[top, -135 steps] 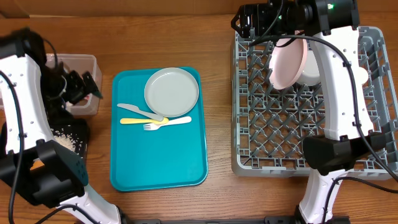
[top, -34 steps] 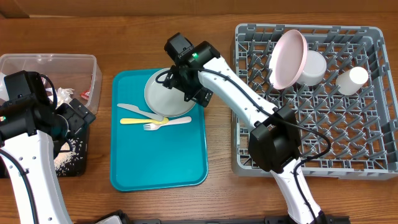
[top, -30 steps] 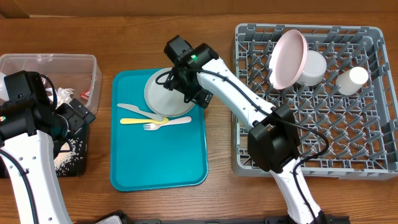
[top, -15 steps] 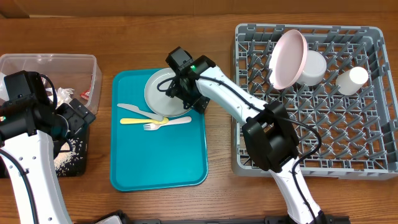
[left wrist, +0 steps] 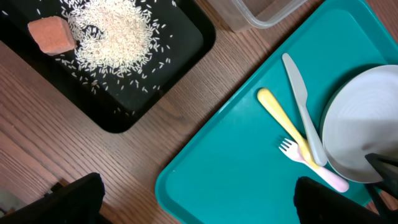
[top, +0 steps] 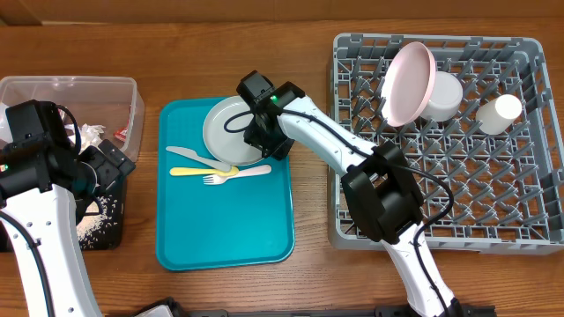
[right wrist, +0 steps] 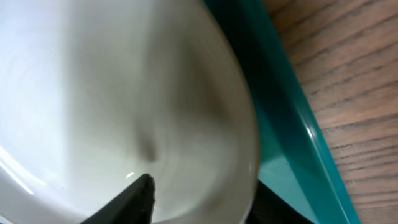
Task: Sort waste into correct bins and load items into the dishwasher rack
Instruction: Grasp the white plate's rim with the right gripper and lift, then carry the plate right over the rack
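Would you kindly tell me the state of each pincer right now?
Left pincer: open, empty.
Right pincer: astride the rim of the pale grey-green round plate; grip cannot be told.

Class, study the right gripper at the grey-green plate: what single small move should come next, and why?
Probably clamp the right gripper on the grey-green plate at its rim before lifting. One finger lies over the plate near its edge, the plate rests on the teal tray, and the dishwasher rack has free pegs.
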Robot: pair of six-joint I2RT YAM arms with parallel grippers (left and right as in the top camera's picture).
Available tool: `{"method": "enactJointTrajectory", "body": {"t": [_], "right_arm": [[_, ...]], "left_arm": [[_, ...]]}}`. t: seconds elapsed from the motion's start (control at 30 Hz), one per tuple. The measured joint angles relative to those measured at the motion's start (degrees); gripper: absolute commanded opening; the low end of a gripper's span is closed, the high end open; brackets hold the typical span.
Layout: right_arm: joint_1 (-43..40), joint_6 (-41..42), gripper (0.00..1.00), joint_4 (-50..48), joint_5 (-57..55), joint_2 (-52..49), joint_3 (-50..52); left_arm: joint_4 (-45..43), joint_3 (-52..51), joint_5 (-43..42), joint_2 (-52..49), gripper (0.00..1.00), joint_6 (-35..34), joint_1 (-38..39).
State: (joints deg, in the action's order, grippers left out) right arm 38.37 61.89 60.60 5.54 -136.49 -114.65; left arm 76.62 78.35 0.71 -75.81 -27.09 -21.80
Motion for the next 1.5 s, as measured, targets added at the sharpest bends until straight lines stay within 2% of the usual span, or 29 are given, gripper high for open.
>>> {"method": "enactJointTrajectory", "body": {"t": [0.03, 0.27, 0.47, 0.87, 1.27, 1.5], "right_arm": [[0.0, 0.1, 0.35, 0.0, 0.0, 0.0, 0.0], [0.3, 0.0, 0.31, 0.3, -0.5, 0.0, 0.0], [0.3, -0.1, 0.04, 1.0, -2.0, 0.0, 0.0], [0.0, -0.8, 0.04, 3.2, -2.9, -0.1, -1.2], [-6.3, -9.3, 0.04, 10.4, -4.0, 0.1, -14.5], [-7.6, -11.8, 0.04, 15.9, -13.3, 5.9, -15.5]], "left_arm": [[0.0, 0.0, 0.0, 0.0, 1.0, 0.0, 0.0], [0.0, 0.0, 0.0, 0.0, 1.0, 0.0, 0.0], [0.0, 0.0, 0.0, 0.0, 1.0, 0.0, 0.0], [0.0, 0.0, 0.0, 0.0, 1.0, 0.0, 0.0], [0.0, 0.0, 0.0, 0.0, 1.0, 0.0, 0.0], [0.0, 0.0, 0.0, 0.0, 1.0, 0.0, 0.0]]}}
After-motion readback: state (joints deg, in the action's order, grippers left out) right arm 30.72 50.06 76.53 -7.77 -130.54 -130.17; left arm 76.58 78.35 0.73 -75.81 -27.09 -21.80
